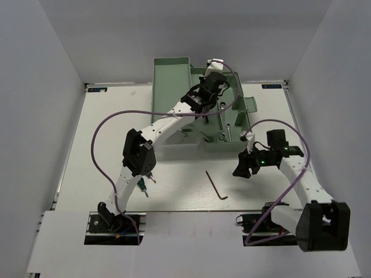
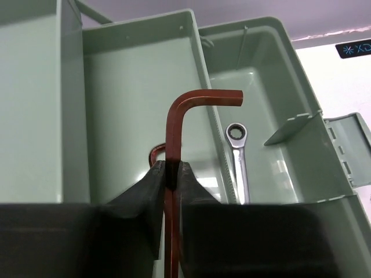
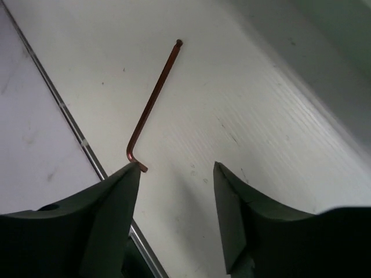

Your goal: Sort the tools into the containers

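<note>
White table [image 1: 87,145], pale walls [image 1: 46,46]. The loose hex key [image 3: 152,107] lies near-to-far on the table, bend nearest; the right gripper [image 3: 177,174], jaws apart, is near it. The left gripper [image 2: 168,171] clamps the second hex key [image 2: 177,121] over the toolbox [image 2: 139,87].

Only partly legible: a pale snowflake-like sign, then the letters "XD", cut off at the frame edge, on a dark sticker [image 2: 354,48] on the table [image 2: 342,87]. Too small to read from above: left corner sticker [image 1: 97,89], right corner sticker [image 1: 271,86].
</note>
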